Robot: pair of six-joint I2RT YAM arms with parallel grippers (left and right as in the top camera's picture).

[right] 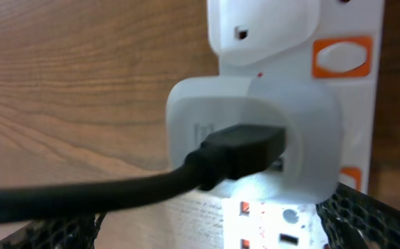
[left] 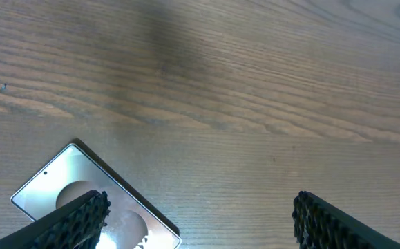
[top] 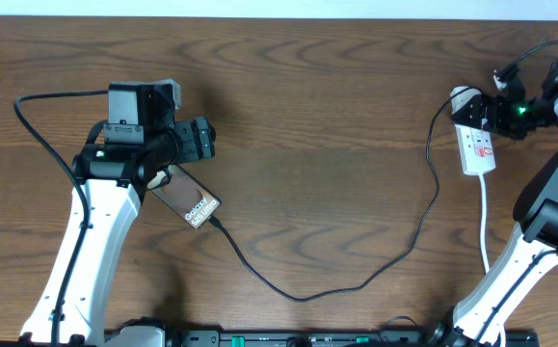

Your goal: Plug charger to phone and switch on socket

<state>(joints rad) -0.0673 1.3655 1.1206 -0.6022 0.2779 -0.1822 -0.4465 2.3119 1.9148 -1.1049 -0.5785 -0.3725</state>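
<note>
Wood-grain table (top: pixel 317 116): the phone (top: pixel 194 204) lies tilted at the left. The charger (top: pixel 303 297) touches its near-right end with its tip, then loops right and far to a white plug (right: pixel 255 131) seated in the socket (top: pixel 478 149). The left gripper (left: pixel 200 225) hovers over the phone, spread wide and holding nothing. The right gripper (right: pixel 206 232) is at the socket's far end, spread wide to either side of the strip.

A: worktop (top: pixel 317 116)?
B: brown wood grain. phone (top: pixel 190 200) lies flat, left of centre. socket (top: pixel 476 145) upper right, white cord (top: pixel 484 222) trailing down.
A: charger (top: pixel 303 297)?
B: loops from the phone's end through lower middle, up to the socket.
</note>
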